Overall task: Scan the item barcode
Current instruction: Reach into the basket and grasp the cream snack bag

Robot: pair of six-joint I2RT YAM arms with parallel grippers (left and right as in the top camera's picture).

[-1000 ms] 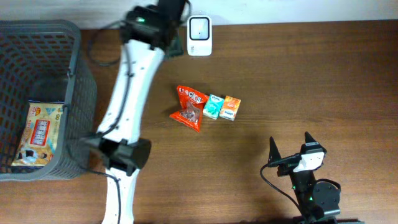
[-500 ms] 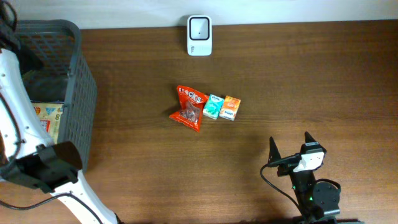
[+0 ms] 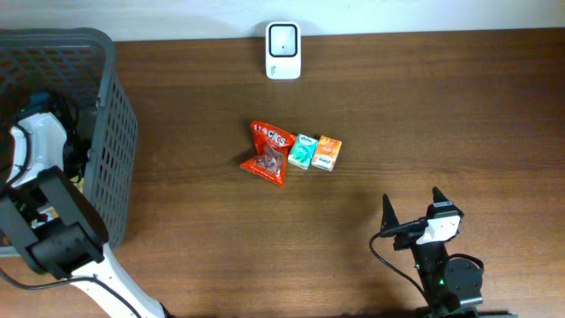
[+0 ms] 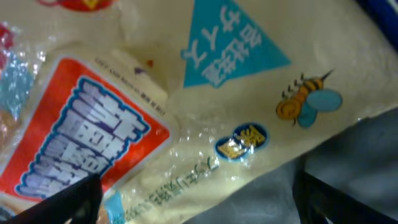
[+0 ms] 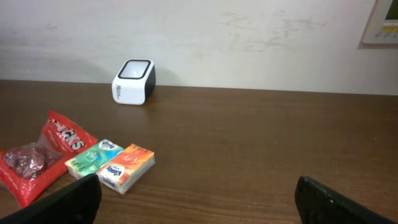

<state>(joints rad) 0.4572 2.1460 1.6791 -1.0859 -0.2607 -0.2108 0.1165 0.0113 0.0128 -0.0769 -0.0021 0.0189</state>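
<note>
The desk (image 3: 441,106) is a broad slab of dark brown wood grain with a dull sheen. At its left end stands a deep basket (image 3: 115,150) of dark grey plastic lattice. The smooth white left arm (image 3: 40,146) reaches down into it.

In the middle of the desk lies a crinkled, glossy red bag (image 3: 269,152). Just beside it are a teal pack (image 3: 303,151) and an orange pack (image 3: 327,153), both small and boxy. A rounded white scanner (image 3: 283,40) sits at the far edge.

Only the left wrist view shows the basket's contents: a cream snack bag (image 4: 186,112) of shiny wrinkled film, with an orange-red panel, a blue triangle and a bee. The left jaws stand wide apart above it, gripping nothing. The right wrist view shows the scanner's slanted face. It also shows the right jaws spread wide and empty, low over the near desk.
</note>
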